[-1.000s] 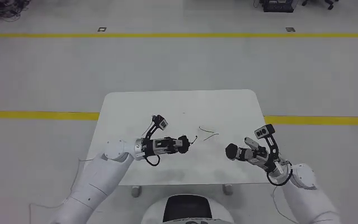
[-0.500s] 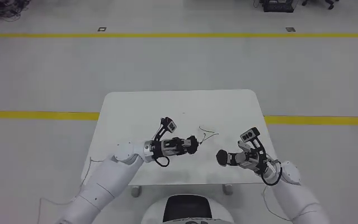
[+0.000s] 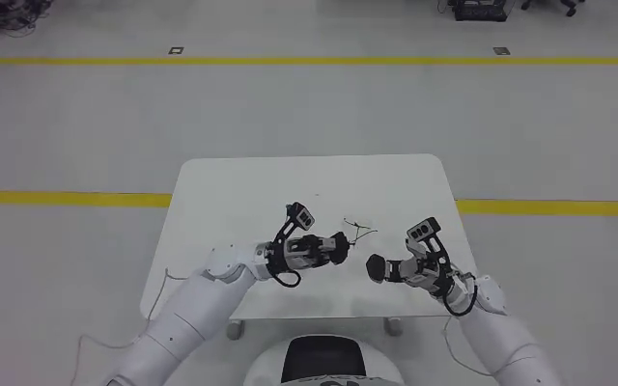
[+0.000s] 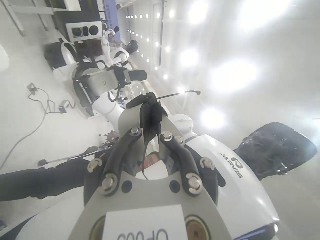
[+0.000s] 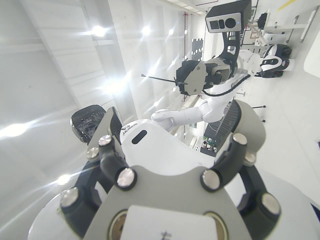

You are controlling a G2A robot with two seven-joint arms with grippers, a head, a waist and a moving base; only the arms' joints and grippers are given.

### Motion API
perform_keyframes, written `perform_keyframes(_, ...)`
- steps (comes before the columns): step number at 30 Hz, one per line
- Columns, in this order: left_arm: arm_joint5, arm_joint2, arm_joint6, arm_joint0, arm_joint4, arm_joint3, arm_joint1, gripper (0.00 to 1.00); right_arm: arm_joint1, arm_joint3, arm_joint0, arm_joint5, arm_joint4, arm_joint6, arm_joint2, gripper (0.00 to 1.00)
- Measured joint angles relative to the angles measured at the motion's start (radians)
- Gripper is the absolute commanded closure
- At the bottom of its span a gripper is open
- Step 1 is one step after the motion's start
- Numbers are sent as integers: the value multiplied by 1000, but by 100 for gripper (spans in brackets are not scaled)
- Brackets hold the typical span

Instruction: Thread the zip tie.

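The left tool (image 3: 338, 243) sits over the near half of the white bench (image 3: 290, 183), about midway between its left and right edges, and points toward the right edge. It is closed tight on a black zip tie (image 4: 172, 95). The tie's bunched end is pinched between the two pads. Its thin strap sticks straight out past the tips of the left tool (image 4: 150, 108) and ends in a small knob (the head, as far as can be told).

Seen from the right wrist, the left tool (image 5: 185, 81) shows farther off with the zip tie (image 5: 157, 77) jutting from it as a straight dark line held clear of the bench.

The right tool (image 3: 377, 267) is also over the near half of the bench. It is a little closer to the near edge and the right edge than the left tool, and it points back at it. The two tools are near each other but apart, with a gap between their tips. The right tool (image 5: 172, 116) is spread wide, its ribbed fingers (image 5: 113, 126) well apart with nothing between them.

A thin dark strand (image 3: 359, 230) lies bent on the bench near its middle, just beyond the gap between the two tools and toward the far edge. Whether it touches the left tool's tip cannot be told from above. A yellow floor line (image 3: 97, 199) runs behind the bench.
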Motion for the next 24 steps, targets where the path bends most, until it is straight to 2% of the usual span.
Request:
perform_keyframes(7,-25,39,34,-16,-20,23,-20,100,-24,14,28,-1,34,26,-19,0)
perform_keyframes(8,-25,40,35,-17,-22,26,-23,100,-28,14,30,-1,35,32,-18,3)
perform_keyframes(11,-25,38,35,-17,-30,30,-29,100,-41,14,31,-1,31,50,-14,23)
perform_keyframes(14,-25,33,28,-14,-38,32,-34,100,-54,19,30,-1,31,67,-13,32)
perform_keyframes(15,-25,32,27,-13,-38,33,-34,100,-57,21,30,-1,31,69,-14,44)
perform_keyframes(16,-25,32,27,-13,-38,33,-34,100,-61,23,30,-1,31,69,-16,49)
perform_keyframes(18,-25,32,27,-13,-38,33,-34,100,-69,28,32,-1,31,69,-22,55)
perform_keyframes(24,-25,32,27,-13,-38,33,-34,100,-88,46,45,-1,48,69,-38,62)
